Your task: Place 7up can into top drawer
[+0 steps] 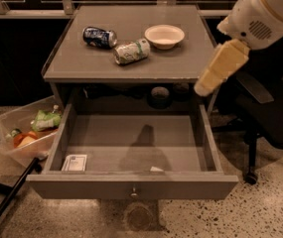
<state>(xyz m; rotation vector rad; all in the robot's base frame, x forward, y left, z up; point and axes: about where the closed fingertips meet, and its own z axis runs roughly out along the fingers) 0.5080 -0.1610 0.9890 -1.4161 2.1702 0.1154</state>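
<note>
Gripper [203, 87]: cream, blocky tip of the white arm, hanging off the counter's [81, 66] right edge, above the back right corner of the top drawer [131, 185]. Can't tell how far open it is; nothing visibly held. Arm cut off by the top right corner.

7up can [132, 52]: on the counter, on its side, dented silver metal with a green band, just beside the bowl [164, 35], which is pale, round and shallow. Blue can [100, 37] also on its side, near it to the left.

Counter top is flat, matte grey. Drawer pulled fully out, grey, small round knob [134, 193] on the flat front. Inside: white card [75, 162] front left, a pale scrap [156, 169], print unreadable.

Dark round shape [159, 94] behind the drawer, hard to make out.

Clear plastic bin [7, 128] on the speckled floor [260, 202], partly hidden by the drawer. Black chair [270, 118] on the right, cut off.
</note>
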